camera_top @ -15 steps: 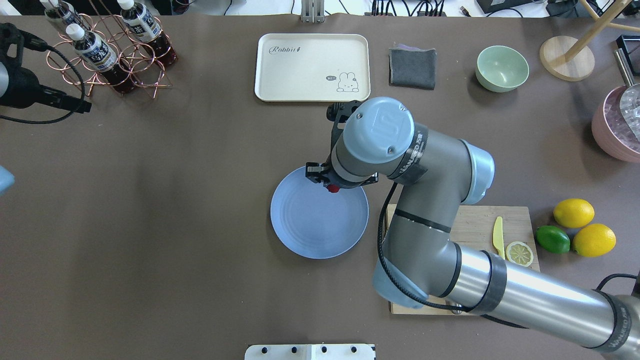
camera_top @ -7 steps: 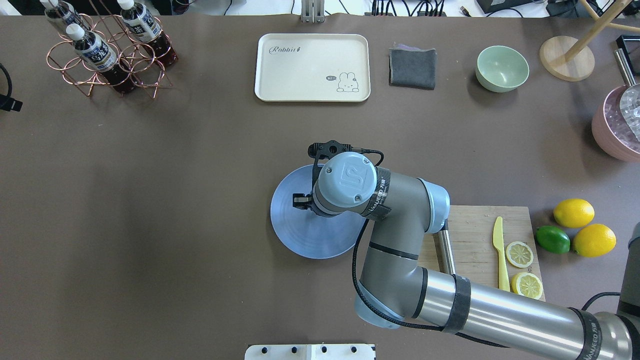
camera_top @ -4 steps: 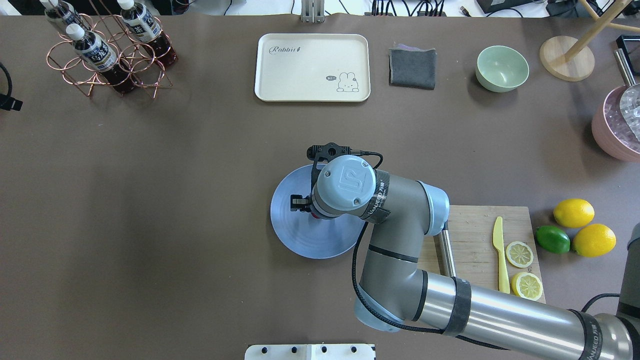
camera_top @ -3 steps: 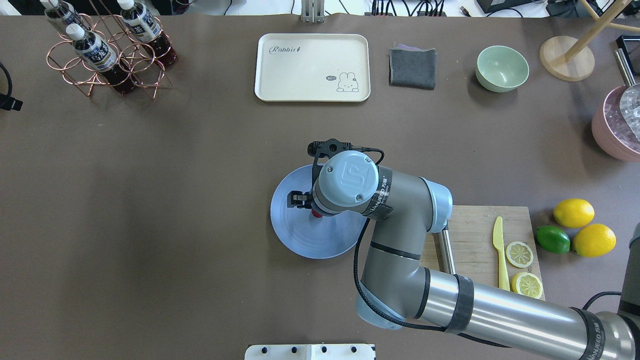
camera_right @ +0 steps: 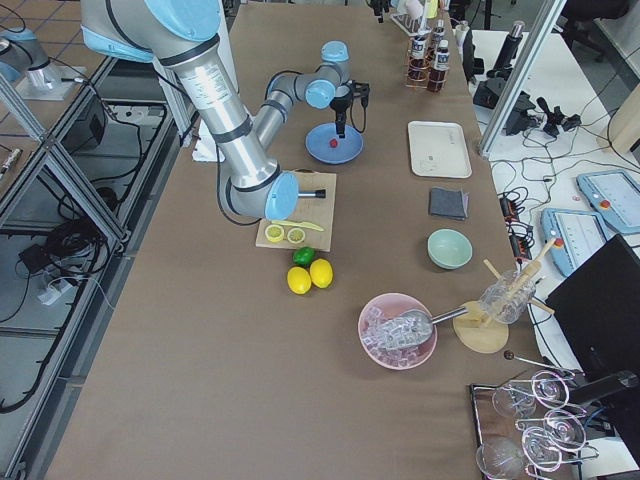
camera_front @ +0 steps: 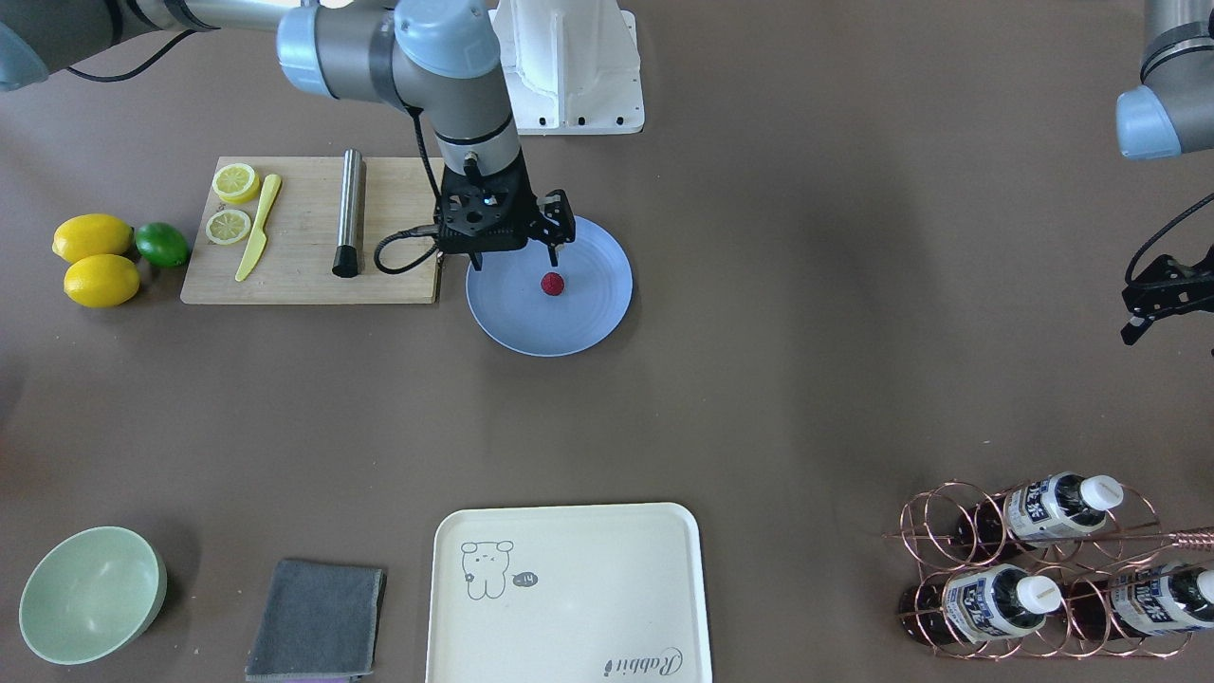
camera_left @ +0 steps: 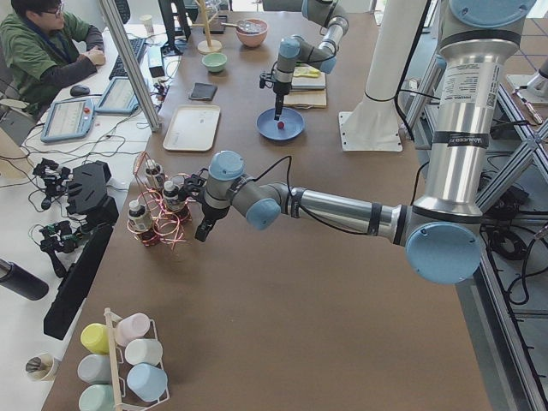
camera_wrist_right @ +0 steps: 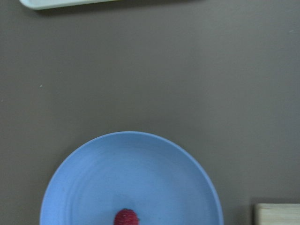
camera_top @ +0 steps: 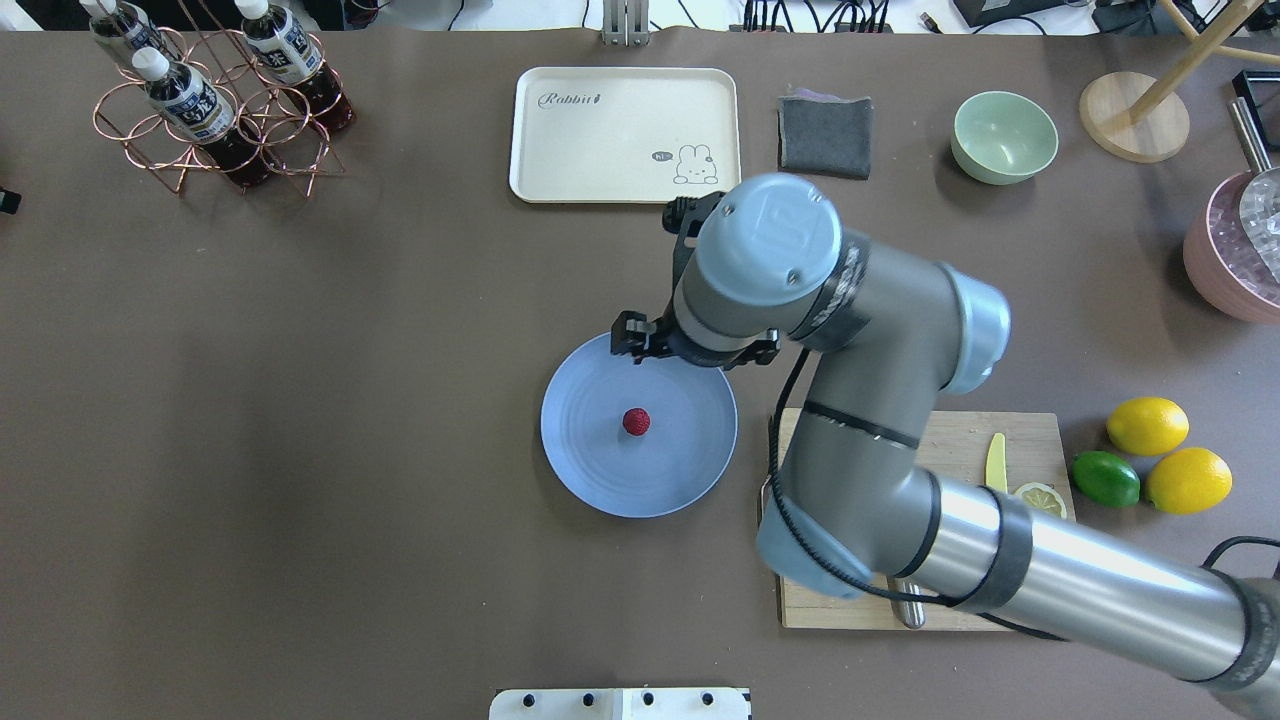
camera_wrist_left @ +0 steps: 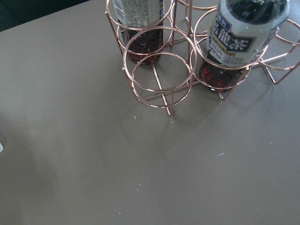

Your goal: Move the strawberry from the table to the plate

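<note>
Strawberry (camera_front: 553, 283) sits mid-plate (camera_front: 588, 323); my right gripper (camera_front: 513, 256) hangs over its upper-left edge, jaws apart, empty. I'd rise straight up, no sideways nudge.

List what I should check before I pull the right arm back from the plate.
1. Strawberry on plate: ok, it lies near the middle.
2. Right claw open and empty: ok, fingers spread, nothing between them.
3. Right claw clear of strawberry: ok, it hangs above the plate's rim, apart from the berry.
4. Right arm's clearance over the board: cannot tell, the arm overhangs it in the overhead view.
5. Left claw out of the way: ok, it is far off by the rack. Whether it is open or shut: open.
</note>
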`<state>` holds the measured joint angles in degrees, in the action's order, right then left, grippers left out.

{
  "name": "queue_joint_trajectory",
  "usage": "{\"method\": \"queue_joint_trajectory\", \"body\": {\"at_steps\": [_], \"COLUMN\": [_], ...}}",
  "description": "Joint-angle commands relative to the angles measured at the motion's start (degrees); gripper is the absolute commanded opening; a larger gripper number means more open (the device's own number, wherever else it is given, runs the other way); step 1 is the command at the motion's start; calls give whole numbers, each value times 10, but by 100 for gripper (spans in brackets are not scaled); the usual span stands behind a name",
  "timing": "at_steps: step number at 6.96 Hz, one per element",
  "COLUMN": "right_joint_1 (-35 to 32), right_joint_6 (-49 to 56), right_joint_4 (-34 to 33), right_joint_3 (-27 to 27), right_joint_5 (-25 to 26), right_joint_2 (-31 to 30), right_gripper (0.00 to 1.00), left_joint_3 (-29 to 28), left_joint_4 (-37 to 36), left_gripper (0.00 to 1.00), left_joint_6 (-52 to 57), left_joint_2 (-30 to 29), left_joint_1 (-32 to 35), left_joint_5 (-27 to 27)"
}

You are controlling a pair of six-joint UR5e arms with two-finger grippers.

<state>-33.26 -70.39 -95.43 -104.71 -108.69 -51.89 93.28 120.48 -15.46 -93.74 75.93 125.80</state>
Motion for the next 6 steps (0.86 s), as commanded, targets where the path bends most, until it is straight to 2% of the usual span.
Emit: {"method": "queue_joint_trajectory", "body": {"at_steps": [1, 3, 4, 5, 6], "right_joint_1": [-126, -264, -370, -443, -478], "right_joint_6": [167, 428, 549, 615, 651], "right_joint_4": [-98, -99, -99, -96, -92], "right_joint_3": [-80, -77, -61, -39, -21], "right_joint_5": [-77, -128, -193, -258, -260], "right_joint_2": [-80, -206, -252, -292, -322], "right_gripper": [100, 100, 100, 100, 100], "left_joint_3": [2, 6, 19, 40, 48], "left_joint_4": [-30, -175, -250, -311, -320], "left_gripper": [98, 98, 98, 98, 98], "left_joint_6": [115, 274, 291, 292, 287], "left_joint_2": [32, 30, 24, 23, 32], "left_joint_1": [73, 181, 207, 213, 218], "left_joint_5": [6, 4, 4, 6, 8]}}
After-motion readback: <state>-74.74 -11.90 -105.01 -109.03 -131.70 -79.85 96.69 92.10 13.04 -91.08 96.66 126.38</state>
